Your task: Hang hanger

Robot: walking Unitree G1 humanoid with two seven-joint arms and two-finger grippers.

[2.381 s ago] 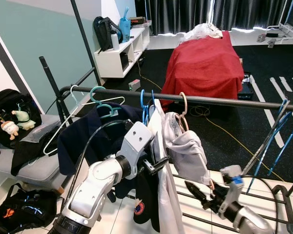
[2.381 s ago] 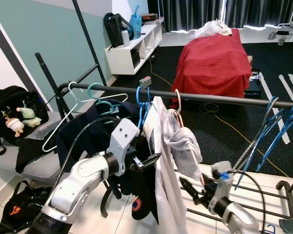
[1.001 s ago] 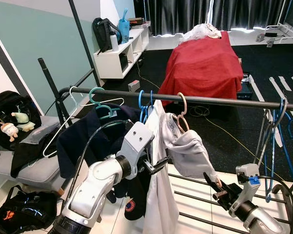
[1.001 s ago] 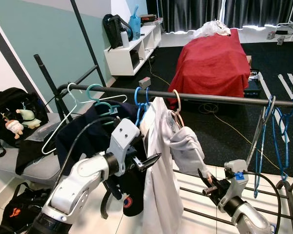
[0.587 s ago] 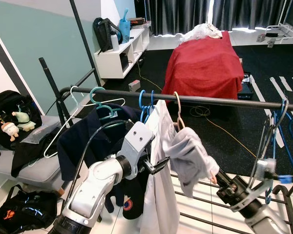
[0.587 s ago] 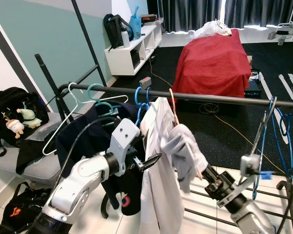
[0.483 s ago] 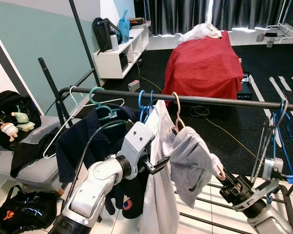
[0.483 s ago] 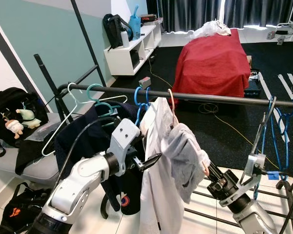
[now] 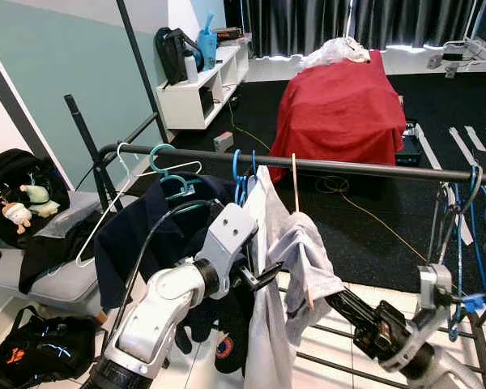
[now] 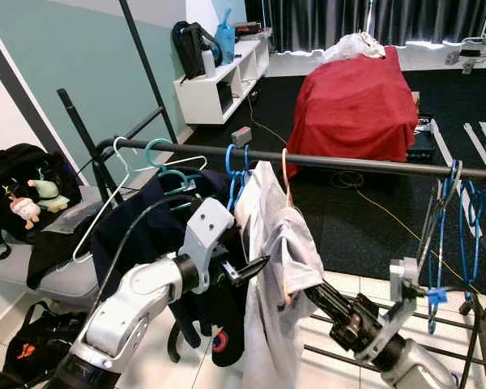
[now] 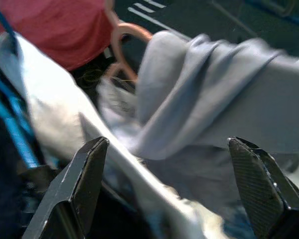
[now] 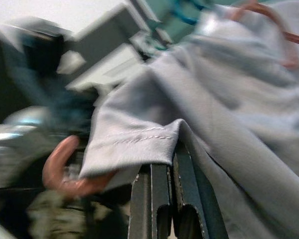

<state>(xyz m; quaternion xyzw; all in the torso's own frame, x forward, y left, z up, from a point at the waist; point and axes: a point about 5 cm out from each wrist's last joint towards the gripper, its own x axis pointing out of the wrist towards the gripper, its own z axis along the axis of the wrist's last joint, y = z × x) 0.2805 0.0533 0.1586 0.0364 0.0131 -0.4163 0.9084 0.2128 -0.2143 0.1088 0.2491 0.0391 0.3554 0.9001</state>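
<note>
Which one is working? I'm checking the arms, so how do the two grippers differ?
The right gripper is shut on the grey shirt, low by the pink hanger; the left gripper is open, holding nothing, beside the white garment. Both have black fingers.

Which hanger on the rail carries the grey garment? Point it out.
The pink hanger, hooked on the rail beside the blue hangers. The grey garment drapes from it, pinched by the right gripper; the teal and white ones hang further left.
</note>
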